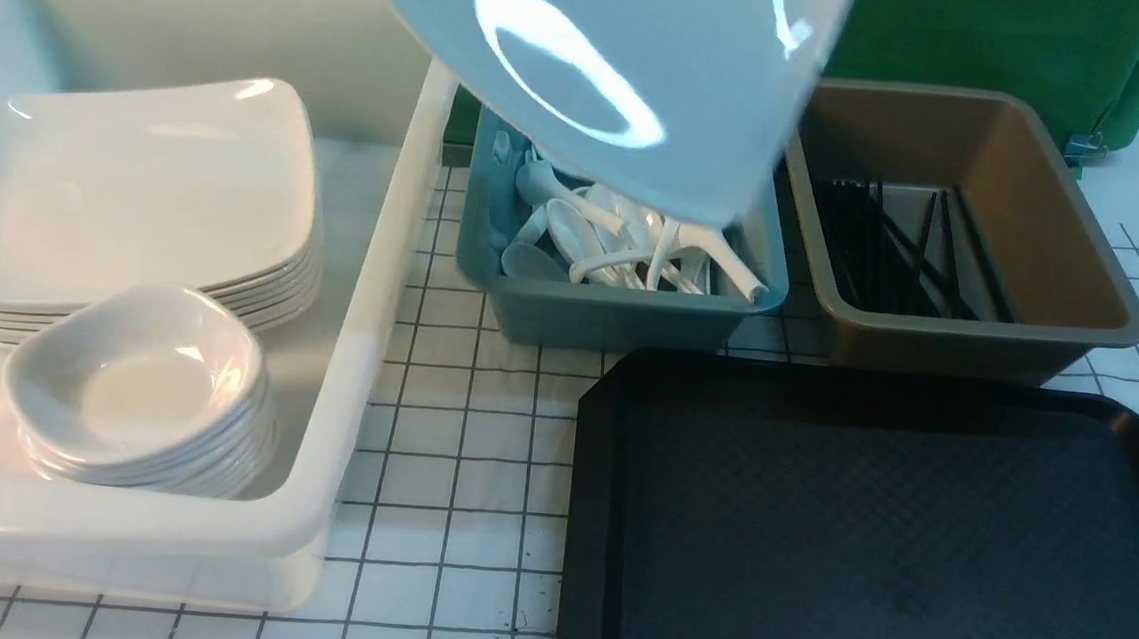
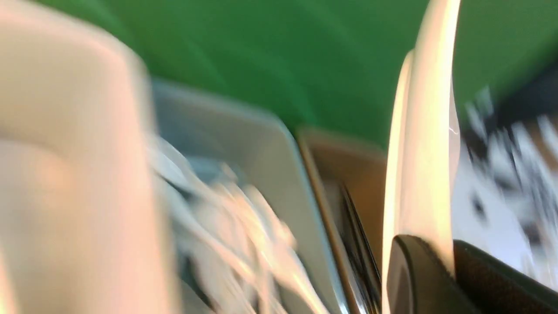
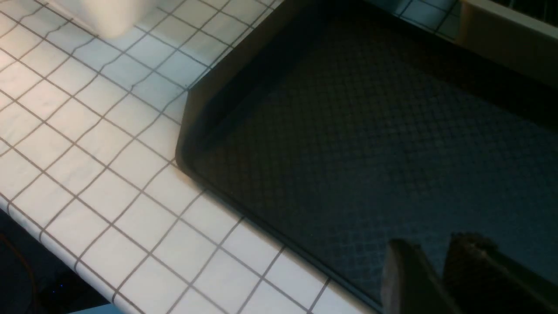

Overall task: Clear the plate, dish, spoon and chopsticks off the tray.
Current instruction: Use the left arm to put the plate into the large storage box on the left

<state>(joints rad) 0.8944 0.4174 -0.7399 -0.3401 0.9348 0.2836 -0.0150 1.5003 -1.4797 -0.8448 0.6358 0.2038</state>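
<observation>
My left gripper (image 2: pixel 449 255) is shut on the rim of the large white plate (image 1: pixel 607 72), which is held tilted high above the blue bin, close to the front camera. The left wrist view shows the plate (image 2: pixel 425 152) edge-on between the black fingers; that view is blurred. The black tray (image 1: pixel 865 541) lies at the front right, and nothing shows on it. My right gripper (image 3: pixel 436 250) hovers part open and empty over the tray (image 3: pixel 370 131) near its corner. Small dishes (image 1: pixel 144 380), spoons (image 1: pixel 615 243) and chopsticks (image 1: pixel 895 252) lie in the containers.
A white tub (image 1: pixel 367 345) on the left holds a stack of square plates (image 1: pixel 138 189) and the dish stack. The blue bin (image 1: pixel 610 312) holds the spoons. The brown bin (image 1: pixel 980 333) holds the chopsticks. A green backdrop stands behind.
</observation>
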